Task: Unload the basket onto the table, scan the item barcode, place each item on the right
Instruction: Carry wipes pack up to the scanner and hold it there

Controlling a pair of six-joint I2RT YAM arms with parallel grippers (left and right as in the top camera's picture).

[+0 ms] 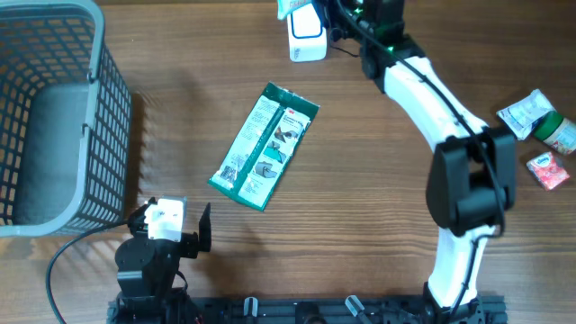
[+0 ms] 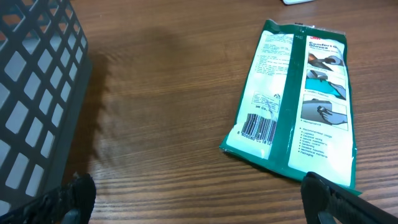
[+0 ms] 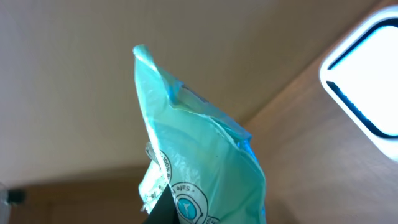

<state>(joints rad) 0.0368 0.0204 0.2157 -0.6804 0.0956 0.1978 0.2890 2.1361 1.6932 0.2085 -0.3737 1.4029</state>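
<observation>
One light, floppy teal pouch [image 3: 205,155] sits pinched at its edge in the tightly closed right gripper [image 3: 163,210]; a sealed seam probably grips best. The left gripper [image 2: 199,202] gapes wide, empty.

Packet [image 1: 264,147] is green and white, pouch [image 3: 205,168] teal, gridded basket [image 1: 112,144] grey.

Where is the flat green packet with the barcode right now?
Overhead, the green packet lies flat mid-table, barcode up, right of the grey basket and ahead of the left pincer.
</observation>
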